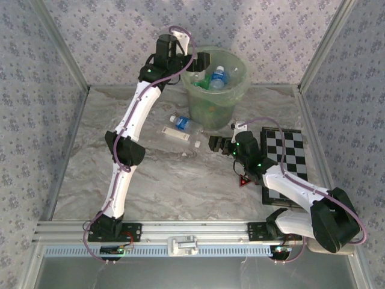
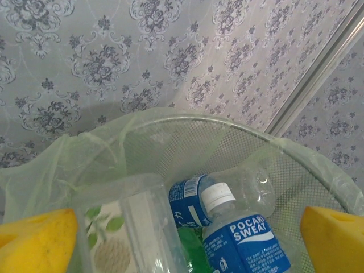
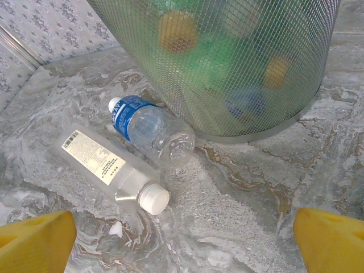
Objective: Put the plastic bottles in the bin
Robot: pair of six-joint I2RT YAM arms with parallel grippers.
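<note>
The left gripper hangs over the bin, its yellow fingers wide apart in the two lower corners. Inside the mesh wall and pale green bag, a white-capped Pocari Sweat bottle stands at lower centre. A second blue-labelled bottle lies behind it, and a clear leaf-labelled bottle sits at lower left. Patterned wallpaper fills the top.
</note>
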